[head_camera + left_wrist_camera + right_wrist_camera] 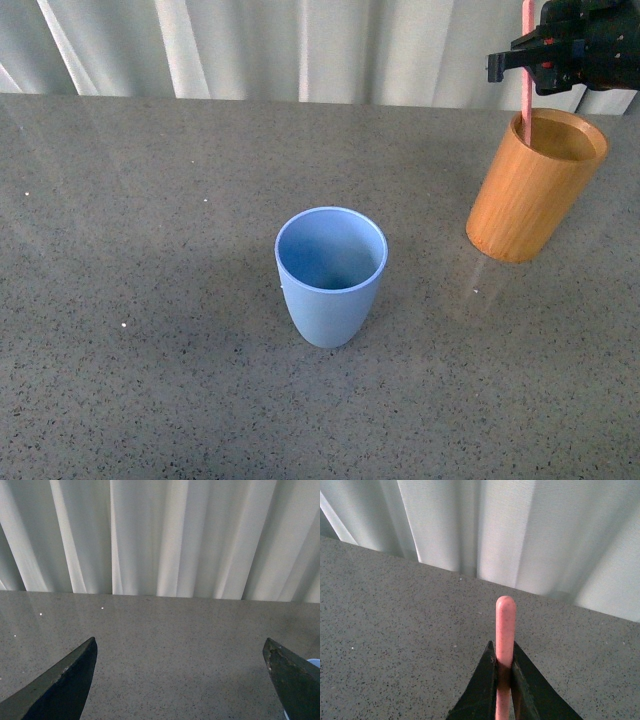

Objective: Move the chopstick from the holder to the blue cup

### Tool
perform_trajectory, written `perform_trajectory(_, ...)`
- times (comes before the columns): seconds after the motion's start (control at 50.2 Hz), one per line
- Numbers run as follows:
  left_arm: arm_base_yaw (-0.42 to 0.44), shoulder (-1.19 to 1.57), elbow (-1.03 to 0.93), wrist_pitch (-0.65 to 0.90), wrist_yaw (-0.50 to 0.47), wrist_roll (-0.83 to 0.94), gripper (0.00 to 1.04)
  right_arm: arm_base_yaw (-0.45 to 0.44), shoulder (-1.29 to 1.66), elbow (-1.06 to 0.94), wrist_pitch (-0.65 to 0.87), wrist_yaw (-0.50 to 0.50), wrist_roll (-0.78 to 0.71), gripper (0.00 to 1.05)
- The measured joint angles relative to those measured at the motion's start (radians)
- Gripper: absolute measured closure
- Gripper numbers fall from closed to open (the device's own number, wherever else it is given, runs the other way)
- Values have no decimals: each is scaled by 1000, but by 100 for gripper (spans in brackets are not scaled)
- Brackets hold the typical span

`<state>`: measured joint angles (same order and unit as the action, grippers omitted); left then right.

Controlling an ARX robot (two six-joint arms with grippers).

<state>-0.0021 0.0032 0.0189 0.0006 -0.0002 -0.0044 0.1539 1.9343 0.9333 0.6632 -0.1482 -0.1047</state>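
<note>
The desk (150,300) was a grey speckled stone-like slab with a faint sheen. The blue cup (330,305) looked like smooth matt plastic. The holder (520,205) at the far right was smooth wood with fine straight grain. The chopstick (505,625) was smooth, pale pink and faintly speckled. The right gripper (504,650) showed dull black fingers. The curtain (250,45) behind was white pleated cloth.

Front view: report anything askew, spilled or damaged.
Nothing stands out. The blue cup and holder stand intact on the table; the holder's lean looks like camera perspective. The right end effector grips the chopstick.
</note>
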Motion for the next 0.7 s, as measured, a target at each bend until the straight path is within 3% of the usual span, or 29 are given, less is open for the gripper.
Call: perform_trajectory(0.697,0,0,0,0,0,0,7,80,-225,-74,166,77,-113,102)
